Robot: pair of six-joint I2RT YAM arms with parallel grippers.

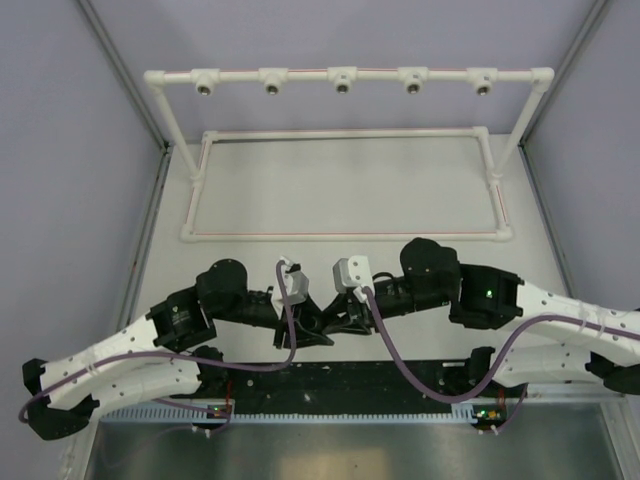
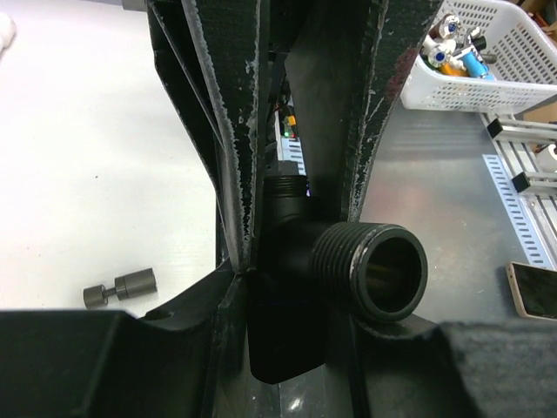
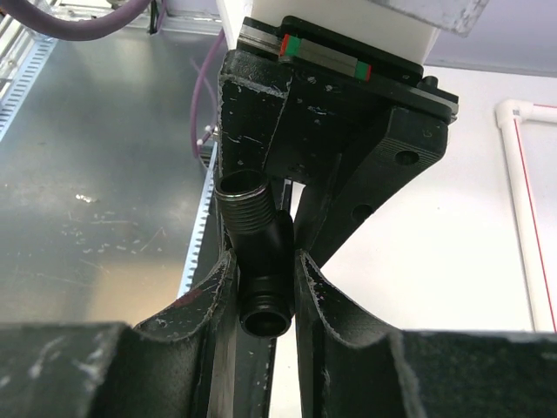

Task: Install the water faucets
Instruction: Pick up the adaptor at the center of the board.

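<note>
One black water faucet [image 2: 300, 252], a T-shaped body with threaded ends, hangs between both grippers near the table's front middle. My left gripper [image 2: 291, 296] is shut on its lower body, and a threaded mouth [image 2: 383, 272] points towards the camera. My right gripper [image 3: 264, 261] is shut on the same faucet [image 3: 261, 252], its pads [image 3: 309, 287] pressing both sides just above the smooth open end. In the top view the two grippers [image 1: 310, 318] [image 1: 342, 310] meet tip to tip and hide the faucet. A small grey dumbbell-shaped piece [image 2: 122, 287] lies on the white table near its front middle.
The white pipe frame [image 1: 345, 75] with several round sockets stands at the back, over a rectangular pipe base [image 1: 345, 235]. A white basket [image 2: 492, 65] of small parts sits on the metal surface at the right. A flat phone-like object [image 2: 535, 292] lies nearby.
</note>
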